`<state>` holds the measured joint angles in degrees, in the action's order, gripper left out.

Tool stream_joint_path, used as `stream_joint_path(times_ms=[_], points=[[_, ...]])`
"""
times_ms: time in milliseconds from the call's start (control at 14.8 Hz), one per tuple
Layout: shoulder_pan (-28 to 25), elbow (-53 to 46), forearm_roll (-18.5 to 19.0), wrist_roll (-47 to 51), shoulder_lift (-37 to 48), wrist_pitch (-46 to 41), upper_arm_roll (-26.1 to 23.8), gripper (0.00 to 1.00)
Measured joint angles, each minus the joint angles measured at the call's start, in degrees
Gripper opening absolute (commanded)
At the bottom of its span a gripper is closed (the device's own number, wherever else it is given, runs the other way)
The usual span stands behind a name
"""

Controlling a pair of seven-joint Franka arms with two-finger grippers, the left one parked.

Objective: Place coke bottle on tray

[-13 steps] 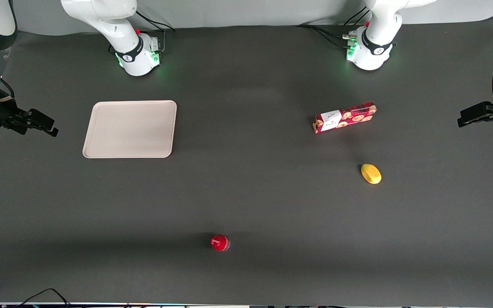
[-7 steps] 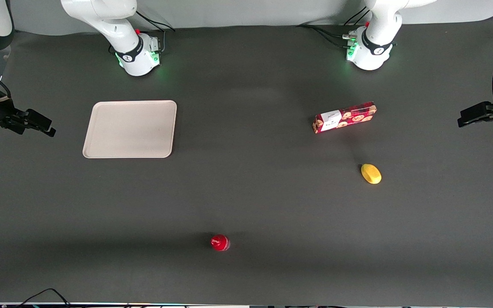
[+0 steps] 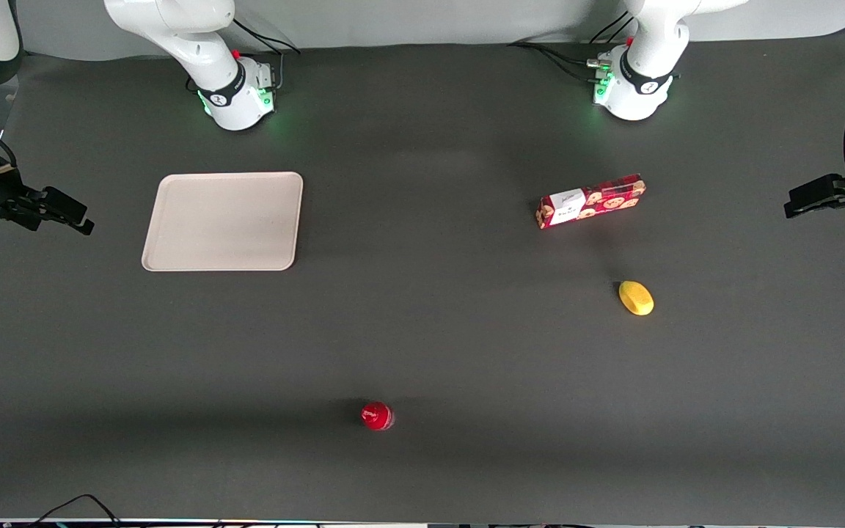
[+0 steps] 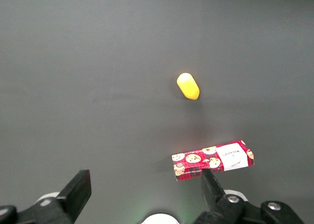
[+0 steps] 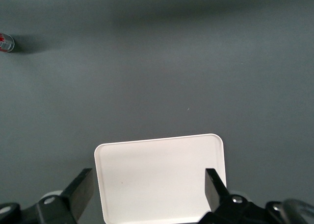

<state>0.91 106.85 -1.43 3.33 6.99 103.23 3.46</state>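
Front view: my gripper (image 3: 70, 213) hangs at the working arm's table edge, jaws apart. The coke bottle (image 3: 376, 416) stands upright at five o'clock from the tray (image 3: 223, 221) — well apart. I'd approach from above, centred on the cap. Right wrist view: fingers (image 5: 81, 188) spread, holding nothing — tray (image 5: 162, 177) bare.

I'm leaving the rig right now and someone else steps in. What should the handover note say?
End effector: open, empty, at the working arm's end of the table, apart from the tray.
Coke bottle: upright on the table, nearer the front camera than the tray, untouched.
Tray: nothing on it.
Done: nothing yet.
Left: reach the bottle, grasp it, carry it to the tray, set it down.
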Motion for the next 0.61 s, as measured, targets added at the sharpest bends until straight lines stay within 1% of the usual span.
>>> stream_joint_path(times_ms=[136,271,475,610], points=[[-0.77,-0.6,-0.05,0.0,0.0,0.03,-0.15,1.0],[-3.24,-1.63,-0.11,0.0,-0.02,0.11,-0.25,1.0],[-9.87,-3.8,-0.17,0.08,-1.23,0.22,-0.25,1.0],[-14.1,-6.32,-0.18,0.19,-3.86,0.66,-0.31,1.0]])
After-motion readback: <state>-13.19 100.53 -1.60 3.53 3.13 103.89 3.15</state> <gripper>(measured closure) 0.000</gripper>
